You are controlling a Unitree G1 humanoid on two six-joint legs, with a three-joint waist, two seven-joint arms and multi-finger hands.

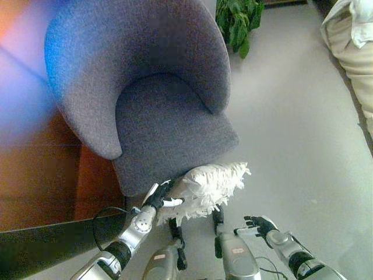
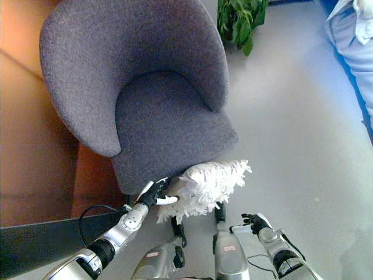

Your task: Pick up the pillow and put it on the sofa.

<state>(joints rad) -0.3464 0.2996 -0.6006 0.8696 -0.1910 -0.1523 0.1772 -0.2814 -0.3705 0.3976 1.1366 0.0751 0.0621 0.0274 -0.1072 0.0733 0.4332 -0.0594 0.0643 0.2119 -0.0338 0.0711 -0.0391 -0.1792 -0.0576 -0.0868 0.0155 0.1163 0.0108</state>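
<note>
A white fluffy pillow (image 1: 207,189) rests on the floor just in front of the front edge of a grey round-backed armchair (image 1: 157,111). My left hand (image 1: 160,196) is open at the pillow's left end. My right hand (image 1: 260,225) is open and empty, low at the right, apart from the pillow. The chair's seat (image 1: 169,134) is bare.
A green potted plant (image 1: 239,20) stands behind the chair at the top. A beige cushioned piece of furniture (image 1: 355,52) with white cloth on it is at the upper right. A brown wooden surface (image 1: 41,175) lies to the left. Grey floor (image 1: 291,134) spreads to the right.
</note>
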